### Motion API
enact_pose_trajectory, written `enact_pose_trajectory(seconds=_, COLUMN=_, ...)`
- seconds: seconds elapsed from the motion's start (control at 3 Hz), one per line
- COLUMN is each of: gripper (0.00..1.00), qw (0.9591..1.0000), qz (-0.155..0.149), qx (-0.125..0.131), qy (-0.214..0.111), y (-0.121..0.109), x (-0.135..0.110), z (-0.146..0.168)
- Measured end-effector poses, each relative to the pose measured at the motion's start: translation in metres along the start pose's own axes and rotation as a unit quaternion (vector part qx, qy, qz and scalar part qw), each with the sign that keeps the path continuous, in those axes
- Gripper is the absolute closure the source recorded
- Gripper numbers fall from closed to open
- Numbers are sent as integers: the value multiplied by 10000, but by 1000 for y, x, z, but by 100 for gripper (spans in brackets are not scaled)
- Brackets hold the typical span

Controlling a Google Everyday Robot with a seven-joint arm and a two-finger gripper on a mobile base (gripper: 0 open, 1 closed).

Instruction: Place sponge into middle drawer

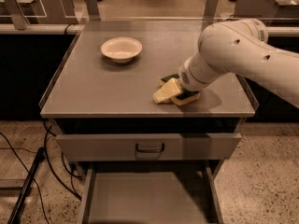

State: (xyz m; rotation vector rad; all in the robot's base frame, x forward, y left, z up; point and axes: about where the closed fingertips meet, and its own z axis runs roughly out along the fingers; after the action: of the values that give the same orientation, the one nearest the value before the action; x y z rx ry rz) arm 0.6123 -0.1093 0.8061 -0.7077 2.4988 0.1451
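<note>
Middle drawer (145, 197) stands open, low beneath the countertop (93, 87). Gripper (181, 90) is down at the sponge (166, 93), front right of the counter. Open or closed: cannot tell. Sponge is likely light, soft and squashy, so pinch it gently across the foam's narrow width.

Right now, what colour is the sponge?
The sponge is pale yellow with a dark green face, seen in the camera view; the gripper is at it.
</note>
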Motion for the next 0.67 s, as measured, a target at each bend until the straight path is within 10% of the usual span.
enact_pose_trajectory(seconds=0.67, gripper=96, qw=10000, qz=0, qx=0, qy=0, y=-1, x=-9, z=-15)
